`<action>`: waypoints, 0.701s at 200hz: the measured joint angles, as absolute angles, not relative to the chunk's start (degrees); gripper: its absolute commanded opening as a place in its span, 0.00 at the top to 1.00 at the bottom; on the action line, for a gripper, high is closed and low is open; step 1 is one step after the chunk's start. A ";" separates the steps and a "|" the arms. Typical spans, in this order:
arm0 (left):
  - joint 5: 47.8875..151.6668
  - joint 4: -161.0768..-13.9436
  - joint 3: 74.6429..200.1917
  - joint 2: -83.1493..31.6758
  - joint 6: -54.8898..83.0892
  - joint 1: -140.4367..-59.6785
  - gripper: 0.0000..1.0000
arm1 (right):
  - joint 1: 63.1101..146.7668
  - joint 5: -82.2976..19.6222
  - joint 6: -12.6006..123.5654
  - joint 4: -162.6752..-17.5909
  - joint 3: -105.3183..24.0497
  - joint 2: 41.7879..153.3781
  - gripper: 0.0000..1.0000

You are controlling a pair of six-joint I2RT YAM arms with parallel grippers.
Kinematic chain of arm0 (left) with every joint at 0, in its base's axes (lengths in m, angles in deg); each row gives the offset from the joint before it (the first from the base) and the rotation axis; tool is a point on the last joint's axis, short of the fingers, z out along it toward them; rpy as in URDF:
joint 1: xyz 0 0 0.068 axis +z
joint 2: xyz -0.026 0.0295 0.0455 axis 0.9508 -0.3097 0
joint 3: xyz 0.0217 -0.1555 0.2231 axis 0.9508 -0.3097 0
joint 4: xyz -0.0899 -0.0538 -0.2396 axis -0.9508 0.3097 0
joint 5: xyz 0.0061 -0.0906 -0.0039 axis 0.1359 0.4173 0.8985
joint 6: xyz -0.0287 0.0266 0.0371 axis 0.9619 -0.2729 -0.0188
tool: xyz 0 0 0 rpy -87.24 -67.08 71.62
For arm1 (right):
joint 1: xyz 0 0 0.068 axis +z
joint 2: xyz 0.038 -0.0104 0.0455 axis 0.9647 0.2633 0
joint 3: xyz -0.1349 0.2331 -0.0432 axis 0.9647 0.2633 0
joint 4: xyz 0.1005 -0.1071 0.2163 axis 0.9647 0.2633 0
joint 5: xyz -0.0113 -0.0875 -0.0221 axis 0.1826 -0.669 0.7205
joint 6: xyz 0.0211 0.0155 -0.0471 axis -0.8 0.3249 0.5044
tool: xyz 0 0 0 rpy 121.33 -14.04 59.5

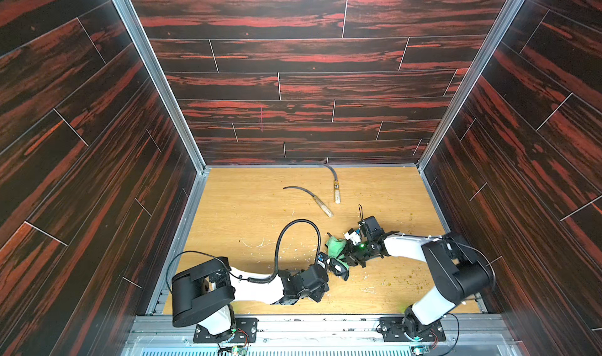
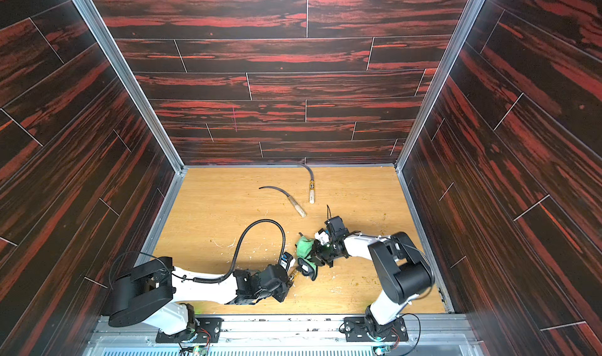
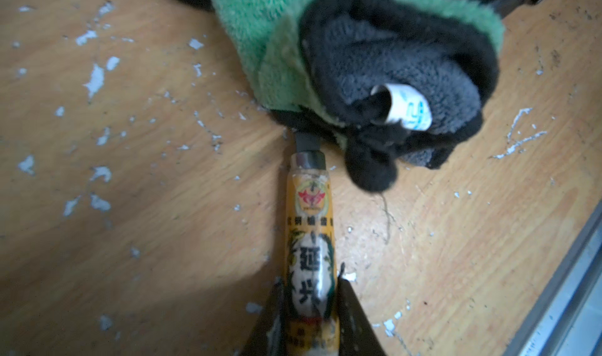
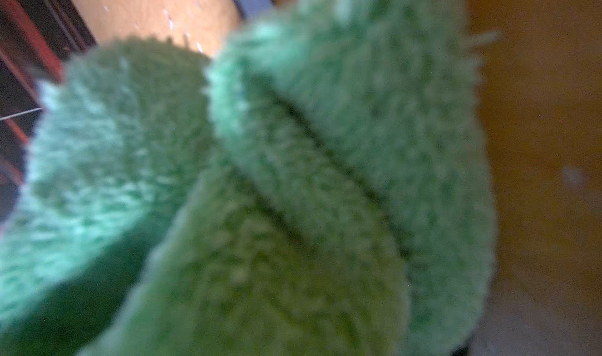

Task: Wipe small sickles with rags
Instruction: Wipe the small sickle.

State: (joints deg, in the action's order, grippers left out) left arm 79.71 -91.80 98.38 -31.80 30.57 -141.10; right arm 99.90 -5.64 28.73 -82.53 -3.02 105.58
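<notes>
Entry: wiping, blade inside cloth.

My left gripper (image 3: 308, 281) is clamping tight on the pale wooden handle of a small sickle (image 3: 311, 227), low on its yellow-black label band. This sickle is running straight ahead of the gripper, long axis handle to blade. It is low over the scuffed wooden tabletop (image 3: 130, 175); I cannot tell if it is touching. Past the ferrule, the thin dark blade is disappearing into the fluffy light green rag (image 3: 260, 51) with dark edging.

My right gripper (image 1: 353, 252) is meeting it from the opposite side, closed on the bunched rag, its fingertips buried in cloth.

Judgement: the coming stroke is turning on that axis, with the rag sliding along the curve away from my left gripper toward the tip. The right gripper is nearer the blade. The left is only anchoring.

Room: open tabletop is lying beyond the rag. A second small sickle (image 1: 323, 206) and a third small sickle (image 1: 337, 195) are lying farther ahead, well apart from both grippers.

A grey metal rail (image 3: 573, 273) is running near my left gripper on one side, and a black ribbed cable (image 1: 294, 222) is arching on the other. I am rating sideways handle swings as the risk.
</notes>
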 measured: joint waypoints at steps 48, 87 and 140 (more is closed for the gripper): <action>78.47 -92.59 97.72 -31.56 30.99 -141.06 1.00 | 97.33 -1.34 28.33 -82.72 -5.73 109.64 1.00; 78.47 -92.50 97.74 -31.56 30.51 -141.06 1.00 | 95.14 -4.20 28.11 -82.92 -9.73 111.44 1.00; 79.89 -92.48 97.74 -31.56 27.67 -141.10 1.00 | 94.86 -9.32 27.50 -82.99 -15.45 112.24 1.00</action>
